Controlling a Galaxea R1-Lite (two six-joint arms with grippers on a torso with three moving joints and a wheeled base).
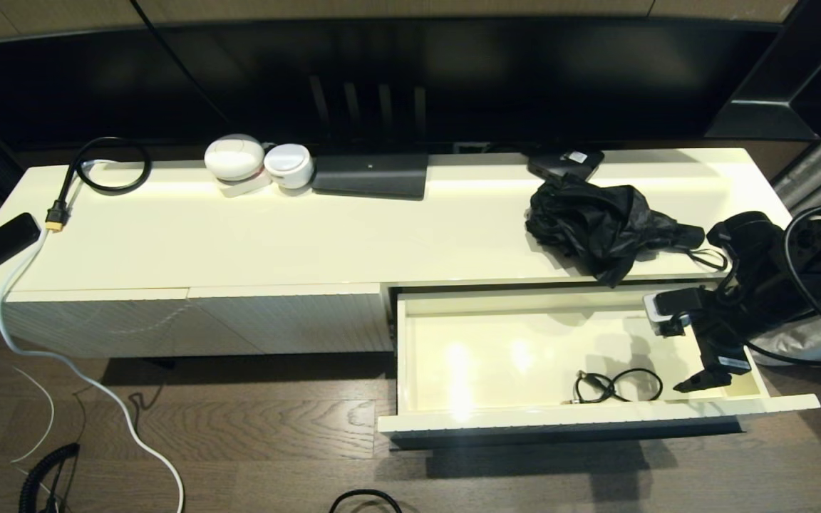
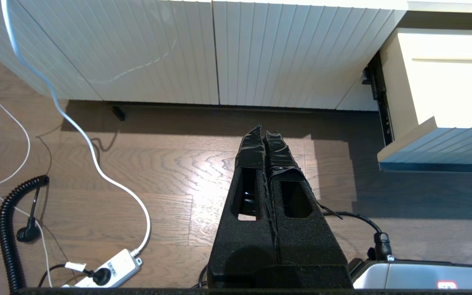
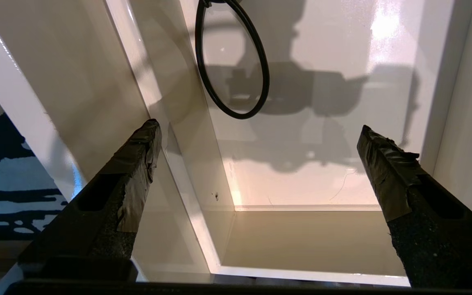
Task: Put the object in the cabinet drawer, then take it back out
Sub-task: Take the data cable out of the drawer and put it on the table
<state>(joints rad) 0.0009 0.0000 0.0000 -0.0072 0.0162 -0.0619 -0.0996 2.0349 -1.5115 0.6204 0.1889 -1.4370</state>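
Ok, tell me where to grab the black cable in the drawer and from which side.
Take the black cable at the far arc of its round loop, coming straight down from above. It lies flat on the floor of the drawer, close to the front wall, so a side approach looks blocked. The right gripper is open above the drawer's right end.

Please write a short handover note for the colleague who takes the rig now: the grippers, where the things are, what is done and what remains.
Right gripper: open, empty, over the right end of the open cabinet drawer.
Left gripper: shut, parked low over the floor, left of the drawer.
Black cable loop: lies on the drawer floor near the front wall, apart from the right gripper.
Black folded umbrella: on the cabinet top above the drawer.
Done: drawer is open and the cable is inside.
Left: probably to take the cable back out.
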